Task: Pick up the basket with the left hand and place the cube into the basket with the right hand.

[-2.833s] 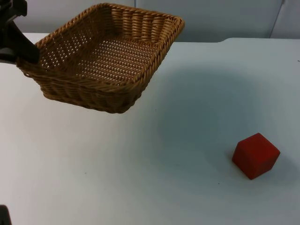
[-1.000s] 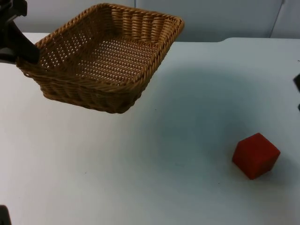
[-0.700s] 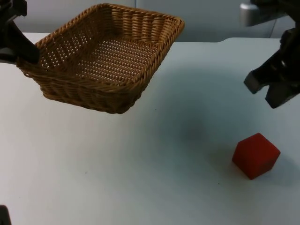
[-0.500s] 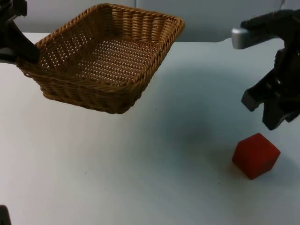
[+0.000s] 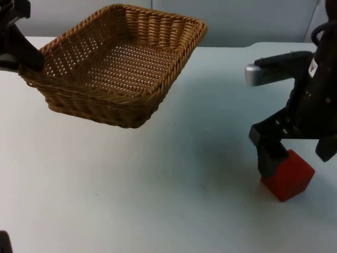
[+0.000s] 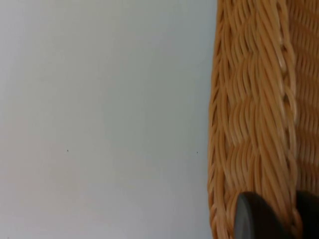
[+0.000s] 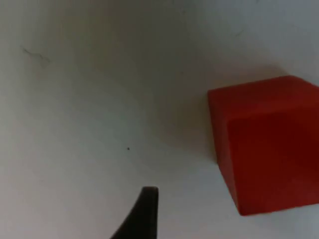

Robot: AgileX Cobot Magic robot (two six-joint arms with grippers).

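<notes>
The woven wicker basket (image 5: 124, 63) hangs tilted above the table at the back left. My left gripper (image 5: 25, 55) is shut on its left rim. In the left wrist view the rim (image 6: 251, 114) runs between the black fingertips (image 6: 254, 219). The red cube (image 5: 289, 178) rests on the table at the front right. My right gripper (image 5: 298, 158) has come down just over it, open, one finger (image 5: 267, 158) by the cube's left side and the other past its right. In the right wrist view the cube (image 7: 269, 144) lies beside a black fingertip (image 7: 144, 214), apart from it.
The white table (image 5: 131, 184) stretches bare between the basket and the cube. The grey partition wall (image 5: 253, 21) stands behind the table's far edge. The cube sits near the right border of the top view.
The right arm came in from the upper right and dropped down to the cube, its fingers spreading apart. The basket and left gripper have stayed still.
</notes>
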